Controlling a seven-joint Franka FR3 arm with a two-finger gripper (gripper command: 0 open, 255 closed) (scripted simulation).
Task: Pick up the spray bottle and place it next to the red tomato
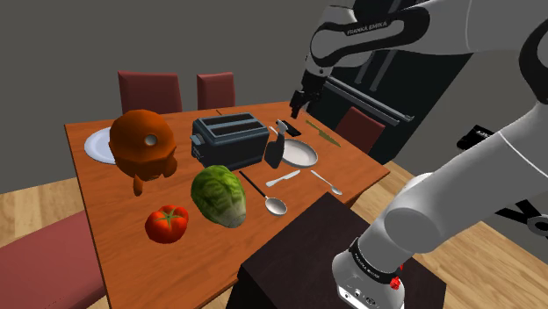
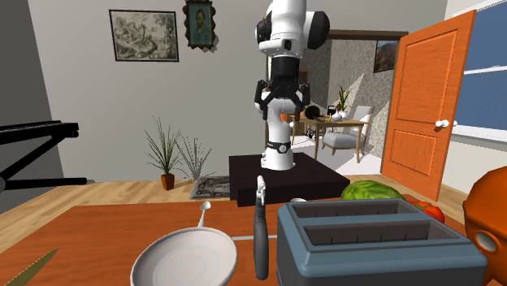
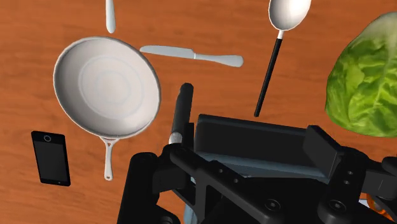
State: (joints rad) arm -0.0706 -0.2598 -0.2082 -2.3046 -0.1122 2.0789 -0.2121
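The spray bottle (image 1: 275,150) is dark with a white head and stands on the wooden table (image 1: 105,230) between the toaster and the pan. In the second exterior view the bottle (image 2: 260,237) rises beside the toaster's left end. From the wrist it shows as a dark cylinder (image 3: 181,109). The red tomato (image 1: 167,222) lies near the table's front edge, in front of the lettuce; a sliver of the tomato (image 2: 429,211) peeks out behind the toaster. My gripper (image 1: 297,106) hangs high above the bottle and pan, open and holding nothing (image 2: 281,104) (image 3: 245,168).
A dark toaster (image 1: 228,139), a lettuce head (image 1: 218,195), a white pan (image 1: 299,154), a ladle (image 1: 275,204), a butter knife (image 3: 191,55) and a phone (image 3: 51,157) crowd the table. An orange round vessel (image 1: 143,145) and a white plate (image 1: 98,145) sit at the shoulder view's left. Red chairs line the far edge.
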